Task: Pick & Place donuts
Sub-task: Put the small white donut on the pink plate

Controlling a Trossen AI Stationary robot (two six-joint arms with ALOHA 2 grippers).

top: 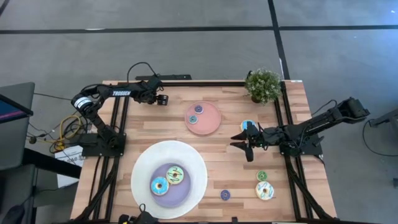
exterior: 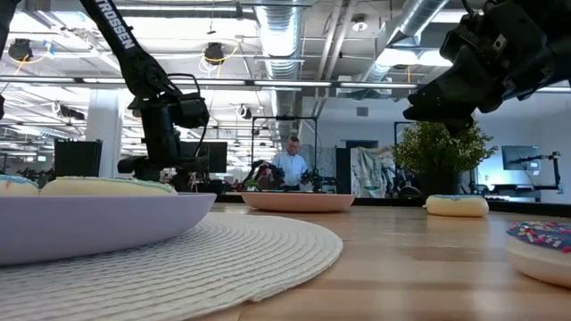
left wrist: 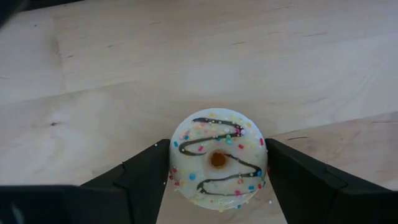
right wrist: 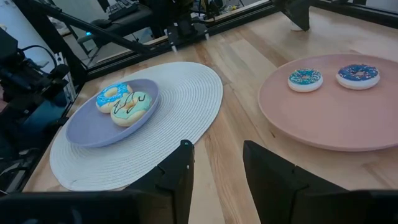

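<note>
High view: right end effector (top: 237,142), fingers spread and empty, hovers over the counter (top: 217,155). Blue donut (top: 249,126) sits just beside it at 1 o'clock, right arm nearer. Left end effector (top: 161,99) waits at 11 o'clock.

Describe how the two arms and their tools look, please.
Both arms are dark, slim and jointed. The left arm bears the white word TROSSEN, and a thin black cable loops above it. The right arm shows no lettering from above. The right tool has two flat black fingers with tapered tips.
</note>
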